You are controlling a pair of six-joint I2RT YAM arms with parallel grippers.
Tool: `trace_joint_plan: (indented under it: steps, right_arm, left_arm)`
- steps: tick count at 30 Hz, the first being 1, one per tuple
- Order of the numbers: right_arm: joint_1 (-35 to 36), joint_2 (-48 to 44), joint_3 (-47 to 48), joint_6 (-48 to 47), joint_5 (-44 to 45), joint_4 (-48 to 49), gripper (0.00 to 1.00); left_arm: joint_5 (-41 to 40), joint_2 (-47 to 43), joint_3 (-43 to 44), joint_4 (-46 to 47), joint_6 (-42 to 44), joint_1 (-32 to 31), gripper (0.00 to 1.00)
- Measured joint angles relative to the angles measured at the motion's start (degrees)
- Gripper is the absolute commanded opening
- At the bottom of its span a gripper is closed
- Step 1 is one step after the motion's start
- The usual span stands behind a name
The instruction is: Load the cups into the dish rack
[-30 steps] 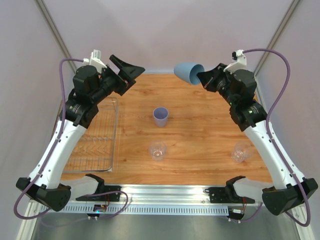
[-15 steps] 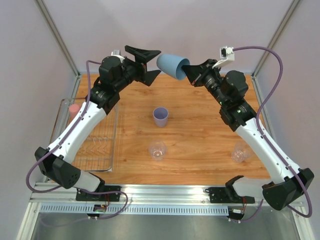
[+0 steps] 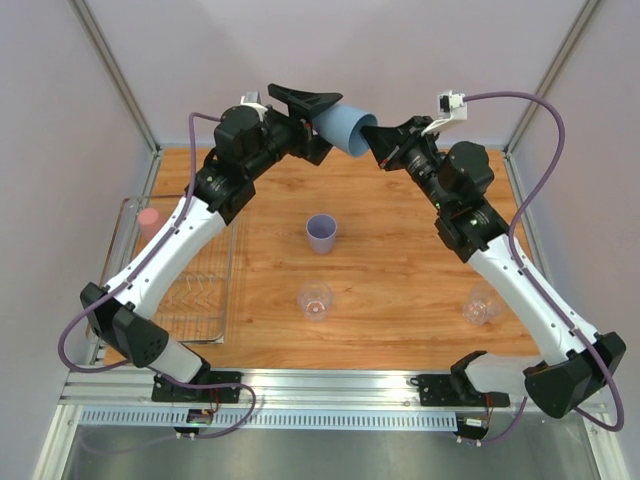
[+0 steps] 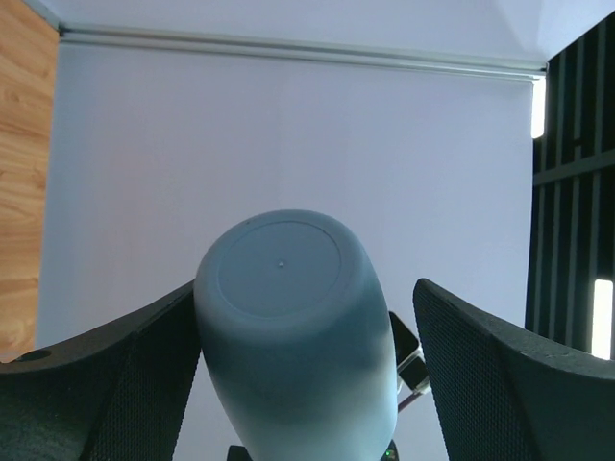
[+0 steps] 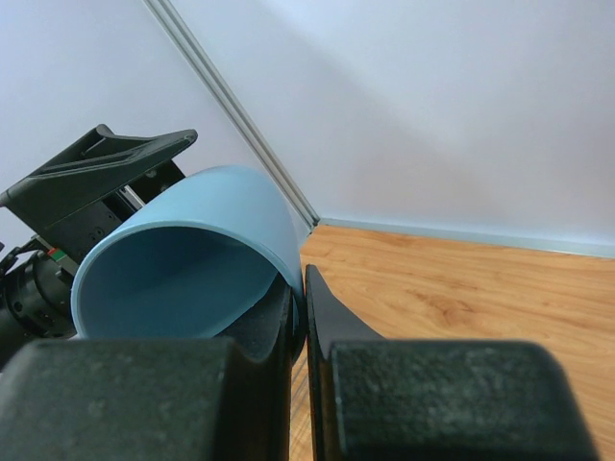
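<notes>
Top external view, left to right: dish rack [image 3: 185,290] holds 1 pink cup [image 3: 149,222]. Left gripper [image 3: 322,124], jaws spread, flanks the blue cup [image 3: 350,132]. Right gripper [image 3: 381,143] pinches its rim aloft, likely a handover toward the rack's side. On the table [image 3: 400,260] stand 1 lavender cup [image 3: 320,233] and 2 clear cups [image 3: 316,300] [image 3: 481,305]. 5 cups total.

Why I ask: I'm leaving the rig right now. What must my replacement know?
The right gripper is shut on the rim of the blue cup, held in the air at the back.
The left gripper is open, a finger on either side of that cup's base.
The pink cup is in the rack.
The lavender cup and two clear cups are on the table.
Done: one cup racked. Left: probably hand over and rack the blue cup, then the other three.
</notes>
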Motion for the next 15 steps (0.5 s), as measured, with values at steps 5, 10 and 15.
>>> trace_joint_plan:
  steps: [5, 10, 15]
  right_arm:
    - [0.02, 0.50, 0.00, -0.48, 0.26, 0.17, 0.00]
    - [0.22, 0.61, 0.00, -1.25, 0.85, 0.48, 0.01]
    - [0.76, 1.42, 0.48, -2.51, 1.40, 0.79, 0.01]
  left_arm:
    - [-0.46, 0.15, 0.00, -0.22, 0.11, -0.50, 0.88]
    - [-1.95, 0.15, 0.00, -0.20, 0.28, -1.16, 0.88]
    - [-2.80, 0.42, 0.00, -0.15, 0.26, -1.29, 0.88]
